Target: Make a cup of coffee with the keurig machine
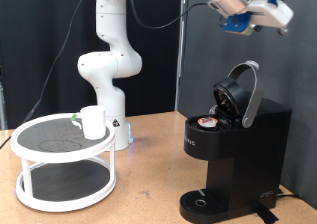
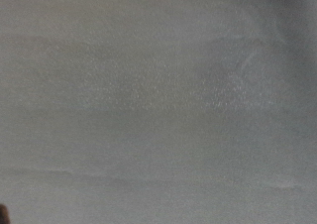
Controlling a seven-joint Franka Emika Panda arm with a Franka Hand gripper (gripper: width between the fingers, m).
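Keurig [image 1: 236, 140] task partly done. Gripper [image 1: 260, 11] high at exterior view's top right, well above machine, nothing visibly held; fingers spread open. Wrist view shows only blank grey surface. Lid [image 1: 241, 93] up, pod [image 1: 207, 122] seated in chamber. Cup [image 1: 93, 122] on white tiered stand [image 1: 61, 155] at left, well apart from machine. Drip tray [image 1: 202, 201] has no cup.

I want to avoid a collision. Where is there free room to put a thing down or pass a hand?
Bare: the wooden table between the white two-tier stand and the keurig machine, and the stand's top shelf left of the cup. Crowded: the machine's open lid with a pod under it. The gripper hangs high above.
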